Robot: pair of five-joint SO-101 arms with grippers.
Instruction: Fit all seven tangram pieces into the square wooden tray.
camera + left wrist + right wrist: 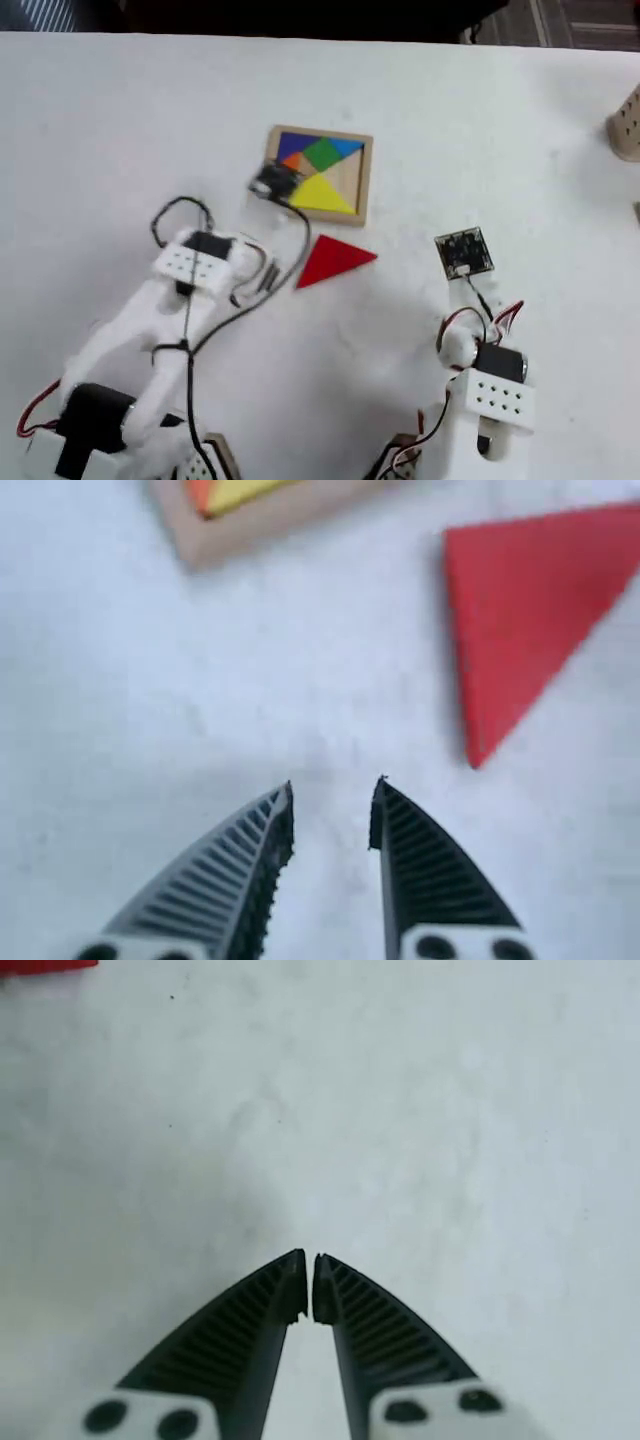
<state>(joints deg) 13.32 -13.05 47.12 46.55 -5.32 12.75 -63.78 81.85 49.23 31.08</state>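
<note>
While red triangle lies flat beside wooden tray, L fingers slightly apart, R fingers closed, both empty.

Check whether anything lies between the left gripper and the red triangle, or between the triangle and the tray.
Nothing visible does. Only bare table separates the left gripper from the red triangle, and bare table again lies between the triangle and the wooden tray.

Lab: white table, bare circuit boards
</note>
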